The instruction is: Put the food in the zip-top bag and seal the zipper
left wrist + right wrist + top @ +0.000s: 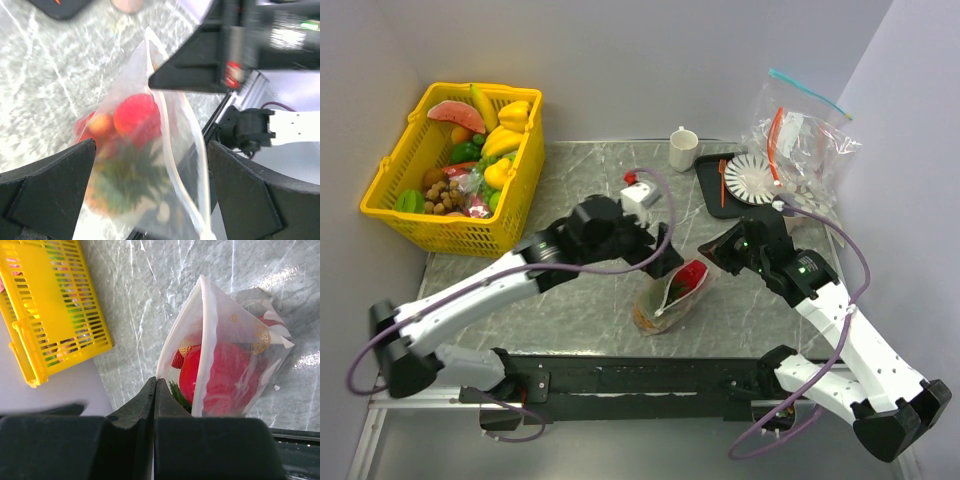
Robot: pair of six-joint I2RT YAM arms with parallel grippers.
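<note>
The zip-top bag (665, 300) stands tilted on the table between both grippers, its mouth open. Inside it I see the red apple (225, 375), a strawberry (179, 359) and the pineapple's green crown (125, 185). The zipper (205, 340) gapes apart along the mouth. My right gripper (156, 382) is shut, its tip pinched on the near lip of the bag's mouth; it also shows in the top view (708, 250). My left gripper (150, 195) is open, one finger on each side of the bag (130, 165), not touching it. In the top view it (660, 262) hovers just above the bag.
A yellow basket (450, 220) of other toy food stands at the far left. A white cup (683, 150), a black tray (712, 190) with a white plate (755, 178) and other clear bags (800, 140) are at the back right. A small white box (638, 192) sits on my left arm's wrist.
</note>
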